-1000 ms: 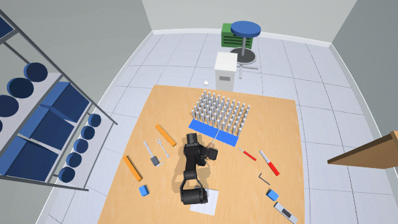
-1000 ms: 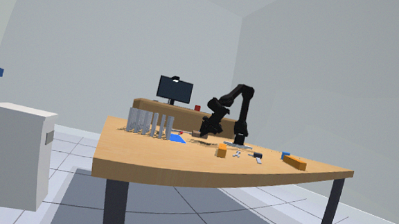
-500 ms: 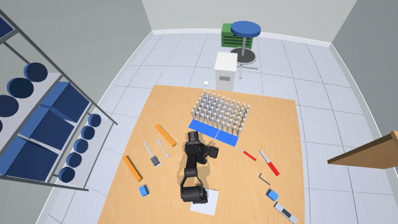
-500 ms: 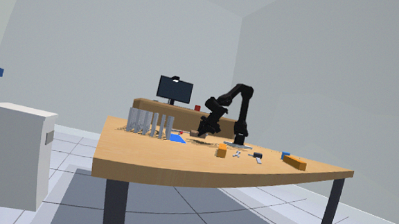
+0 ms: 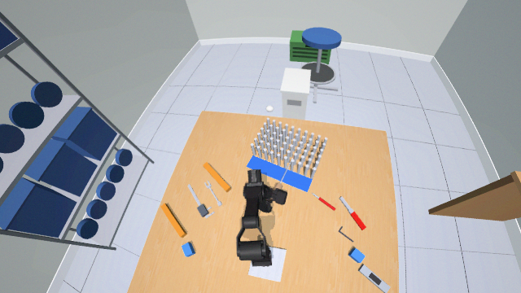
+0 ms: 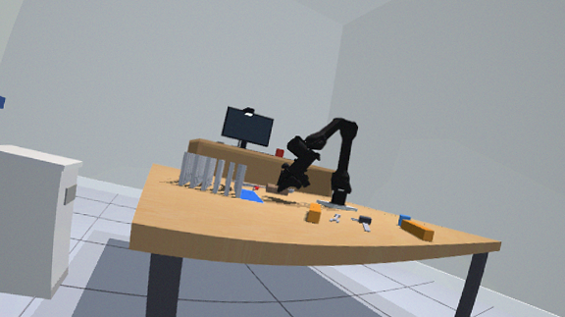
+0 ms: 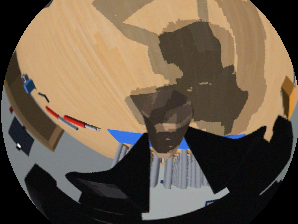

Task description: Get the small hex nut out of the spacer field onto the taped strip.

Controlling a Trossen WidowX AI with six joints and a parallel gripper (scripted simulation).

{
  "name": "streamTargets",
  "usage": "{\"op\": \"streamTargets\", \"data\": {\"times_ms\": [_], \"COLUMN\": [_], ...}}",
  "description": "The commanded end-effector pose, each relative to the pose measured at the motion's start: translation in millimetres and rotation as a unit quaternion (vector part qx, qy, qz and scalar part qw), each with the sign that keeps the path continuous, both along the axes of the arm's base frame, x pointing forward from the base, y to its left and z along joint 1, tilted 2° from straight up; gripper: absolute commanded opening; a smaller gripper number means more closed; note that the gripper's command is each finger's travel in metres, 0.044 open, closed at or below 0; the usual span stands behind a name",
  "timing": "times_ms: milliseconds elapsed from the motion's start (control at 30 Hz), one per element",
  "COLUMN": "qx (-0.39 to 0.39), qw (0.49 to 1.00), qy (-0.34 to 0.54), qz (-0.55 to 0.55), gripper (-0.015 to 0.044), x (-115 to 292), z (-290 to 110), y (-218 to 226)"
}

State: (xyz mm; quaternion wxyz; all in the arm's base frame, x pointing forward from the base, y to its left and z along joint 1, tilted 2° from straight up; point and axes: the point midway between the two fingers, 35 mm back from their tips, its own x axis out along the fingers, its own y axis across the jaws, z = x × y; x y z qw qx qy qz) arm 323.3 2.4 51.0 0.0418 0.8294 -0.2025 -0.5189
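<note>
i'm holding a thin hook tool [image 5: 282, 177] by its brownish handle, the gripper [image 5: 278, 191] clamped on it just short of the blue taped strip [image 5: 264, 167], with the wire shaft crossing the strip and pointing into the front rows of the spacers [image 5: 285, 146].

what i'm worrying about: the shaft is running at a slant rather than straight down a lane, so if i'm pushing it in like this i judge the tip or the side of the wire could nudge a front spacer and tip or shift it. the spacers are standing close together, so one falling could take neighbours with it. the handle is also thick compared with the gaps; dropping the wrist too low near the strip could bring the fingers against the front row. a slack hold on a round handle could let the tool roll and swing the hook sideways.

what i'm not seeing: the hex nut itself. i cannot find it in any view, so i'm assuming it's lying deep among the spacers. the hook's tip is too fine to make out. the wrist view is mostly shadow and the handle [image 7: 168, 123], with the spacers only a blur behind it, and from the exterior view the gripper [image 6: 286, 184] is too small to read.
</note>
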Motion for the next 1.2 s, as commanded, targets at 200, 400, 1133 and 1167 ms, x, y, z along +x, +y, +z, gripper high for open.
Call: {"op": "streamTargets", "data": {"times_ms": [200, 400, 1133, 1167], "qx": [0.002, 0.002, 0.001, 0.001], "qw": [1.000, 1.000, 1.000, 1.000], "qy": [-0.006, -0.007, -0.007, -0.008], "qz": [0.000, 0.000, 0.000, 0.000], "gripper": [0.0000, 0.0000, 0.0000, 0.0000], "x": [11, 16, 31, 32], "z": [3, 3, 4, 4], "y": [-2, -4, -9, -9]}}
